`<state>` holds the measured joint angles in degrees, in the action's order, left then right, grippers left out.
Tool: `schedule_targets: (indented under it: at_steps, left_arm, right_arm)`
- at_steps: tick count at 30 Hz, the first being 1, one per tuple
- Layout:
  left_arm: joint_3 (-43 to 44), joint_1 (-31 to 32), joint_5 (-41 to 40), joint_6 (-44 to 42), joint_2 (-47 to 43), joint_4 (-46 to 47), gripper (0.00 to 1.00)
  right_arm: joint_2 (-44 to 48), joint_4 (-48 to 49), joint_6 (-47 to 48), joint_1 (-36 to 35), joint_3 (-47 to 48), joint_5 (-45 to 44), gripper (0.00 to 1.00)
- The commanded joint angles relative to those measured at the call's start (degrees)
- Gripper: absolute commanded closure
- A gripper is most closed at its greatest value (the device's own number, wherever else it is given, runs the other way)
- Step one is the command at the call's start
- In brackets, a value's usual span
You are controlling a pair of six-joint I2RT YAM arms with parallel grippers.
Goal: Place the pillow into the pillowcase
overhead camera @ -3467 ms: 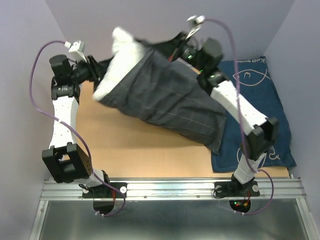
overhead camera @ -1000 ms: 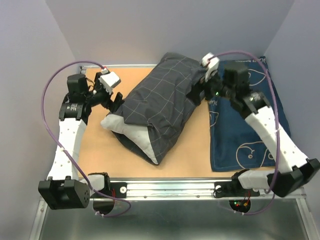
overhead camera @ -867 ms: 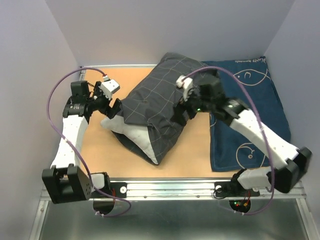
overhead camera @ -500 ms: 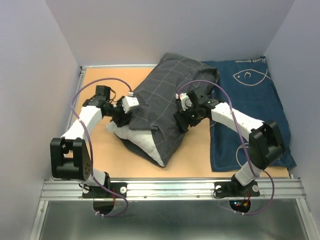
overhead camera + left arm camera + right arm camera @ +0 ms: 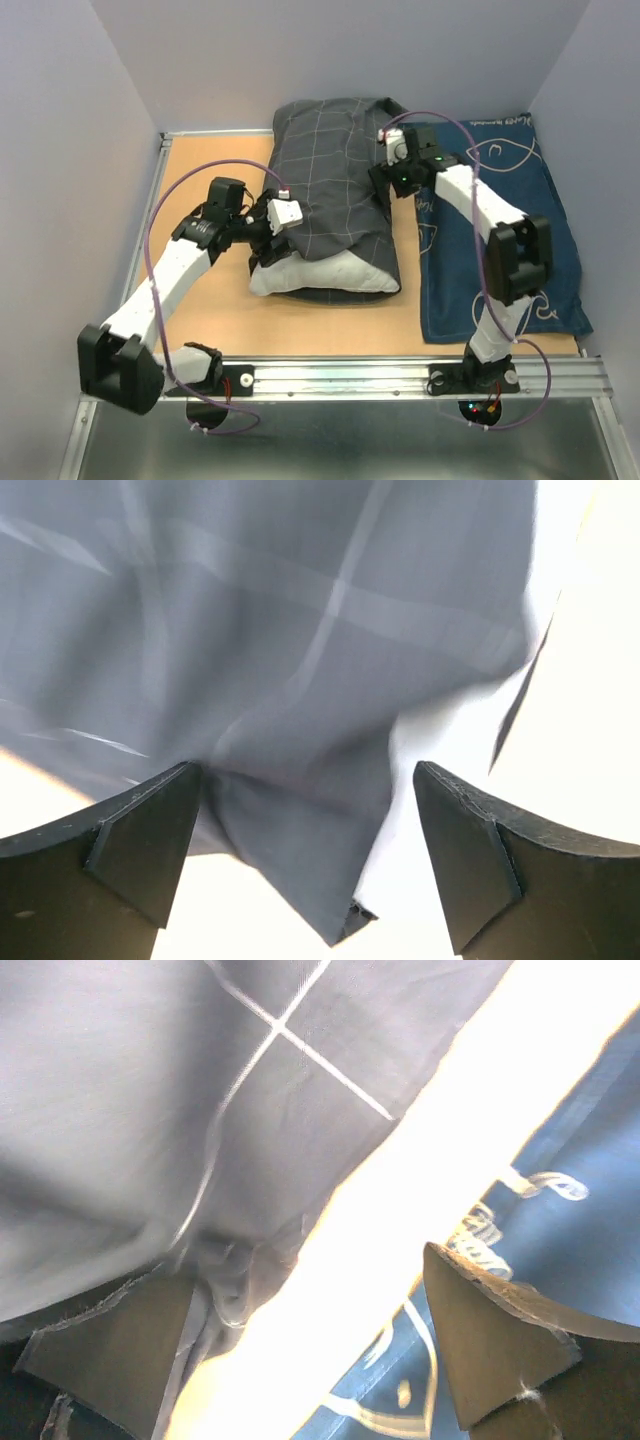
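**Pillow nearly in, white end showing**

Most of the pillow (image 5: 325,277) is hidden inside the pillowcase (image 5: 325,170), and only its near white end peeks out. The left wrist view is blurred. A blue cloth (image 5: 515,230) lies beside it, under the right arm. The left gripper (image 5: 310,810) gapes wide at the case's hem. The right gripper (image 5: 310,1300) is also spread at the case's right edge, with fabric bunched against one finger.
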<state>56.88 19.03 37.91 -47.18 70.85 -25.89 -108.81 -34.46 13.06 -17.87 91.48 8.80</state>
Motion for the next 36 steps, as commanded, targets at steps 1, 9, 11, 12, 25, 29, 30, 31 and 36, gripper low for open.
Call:
schedule_targets:
  at_steps: [1, 9, 11, 12, 25, 29, 30, 31, 36]
  left_arm:
    - [5.6, 7.1, -5.2, 0.2, -10.6, 2.4, 0.01]
    - [7.8, 25.4, -19.4, -2.6, -0.9, 3.6, 0.01]
    - [7.3, 27.9, -21.6, -4.7, 1.5, 4.0, 0.01]
    - [7.3, 28.3, -22.6, -5.3, 2.3, 4.0, 0.01]
    - [17.5, 30.5, -18.0, -4.5, 11.1, 2.3, 0.66]
    - [23.4, 30.7, -12.9, -3.0, 14.7, -1.7, 0.76]
    - [24.8, 30.6, -12.4, -3.0, 15.5, -2.8, 0.76]
    - [26.0, 30.5, -12.2, -3.1, 16.2, -4.8, 0.75]
    - [27.0, 30.2, -13.6, -4.2, 17.7, -4.3, 1.00]
  right_arm:
    - [20.3, 3.3, 0.9, 2.4, -9.5, 5.6, 0.00]
    - [45.9, -3.9, 1.8, 2.4, -27.4, 16.1, 0.00]
    - [49.4, -4.3, 2.9, 2.4, -30.5, 16.5, 0.00]
    - [50.2, -4.5, 4.1, 2.4, -33.0, 16.4, 0.00]
    - [61.2, 15.7, -4.1, 2.3, -50.7, 19.7, 0.03]
    - [62.6, 23.5, -7.3, 1.2, -54.4, 18.1, 0.03]
    - [61.9, 23.9, -7.2, 1.0, -54.3, 17.7, 0.03]
    - [61.2, 23.9, -7.2, 1.0, -54.1, 17.5, 0.03]
    - [58.7, 24.1, -8.4, 0.6, -52.7, 18.4, 0.03]
